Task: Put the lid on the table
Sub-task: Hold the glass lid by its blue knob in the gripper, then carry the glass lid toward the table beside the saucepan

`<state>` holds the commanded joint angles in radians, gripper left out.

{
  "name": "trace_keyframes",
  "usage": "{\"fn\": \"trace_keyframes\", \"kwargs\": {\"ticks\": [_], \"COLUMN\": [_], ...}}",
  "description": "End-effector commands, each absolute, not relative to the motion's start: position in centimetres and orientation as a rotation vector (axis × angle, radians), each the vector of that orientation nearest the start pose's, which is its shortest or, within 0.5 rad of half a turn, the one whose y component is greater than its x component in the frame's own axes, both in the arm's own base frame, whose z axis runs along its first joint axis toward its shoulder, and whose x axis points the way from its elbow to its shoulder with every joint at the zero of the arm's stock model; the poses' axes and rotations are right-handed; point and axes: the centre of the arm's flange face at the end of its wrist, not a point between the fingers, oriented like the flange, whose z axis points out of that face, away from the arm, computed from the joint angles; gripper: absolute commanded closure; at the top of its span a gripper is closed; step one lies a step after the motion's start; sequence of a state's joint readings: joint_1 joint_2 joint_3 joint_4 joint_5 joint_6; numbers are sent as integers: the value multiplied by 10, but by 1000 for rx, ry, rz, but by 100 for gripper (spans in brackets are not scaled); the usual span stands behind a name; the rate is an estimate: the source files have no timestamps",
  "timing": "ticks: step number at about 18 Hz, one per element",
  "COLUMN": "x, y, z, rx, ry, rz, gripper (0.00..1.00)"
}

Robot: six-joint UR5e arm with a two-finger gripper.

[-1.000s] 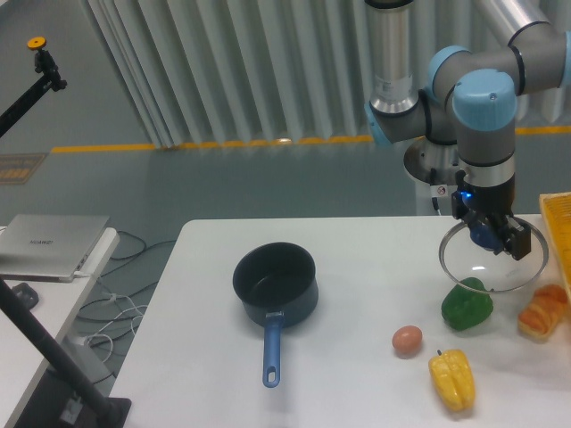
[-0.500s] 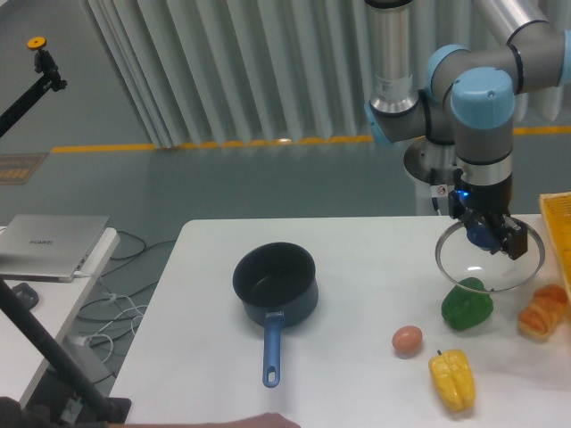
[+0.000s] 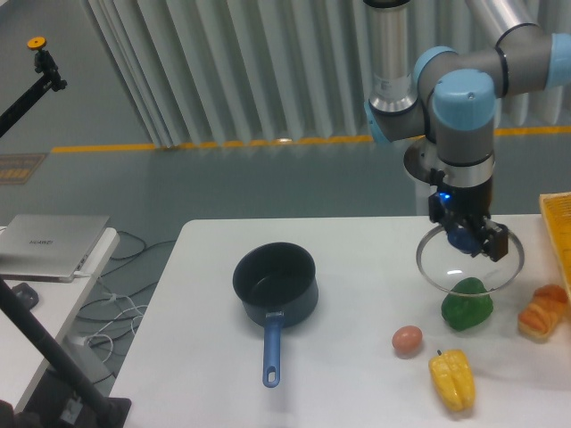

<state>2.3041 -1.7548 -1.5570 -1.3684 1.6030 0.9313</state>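
The lid [image 3: 446,268] is a clear glass disc with a thin metal rim and a blue knob, held level well above the table [image 3: 357,357] at the right. My gripper [image 3: 467,239] points straight down and is shut on the knob. The lid's near rim hangs over the top of a green pepper [image 3: 467,304]. The dark blue saucepan [image 3: 276,283] stands uncovered left of centre, well apart from the lid, its handle pointing toward the front edge.
An egg [image 3: 407,339] and a yellow pepper [image 3: 452,378] lie in front of the green pepper. A pastry [image 3: 544,310] and a yellow crate [image 3: 559,223] sit at the right edge. A laptop [image 3: 49,246] rests on the side desk at left.
The gripper has carried the lid leftward by a few centimetres, away from the crate. The saucepan and the food have not moved.
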Motion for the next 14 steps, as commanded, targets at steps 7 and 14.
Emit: {"fn": "trace_keyframes", "kwargs": {"ticks": [7,14], "x": [-254,-187], "y": [541,554], "z": [400,378], "rx": [-3124,-3156], "ry": [196,306], "rz": [84,62], "gripper": [84,84]}}
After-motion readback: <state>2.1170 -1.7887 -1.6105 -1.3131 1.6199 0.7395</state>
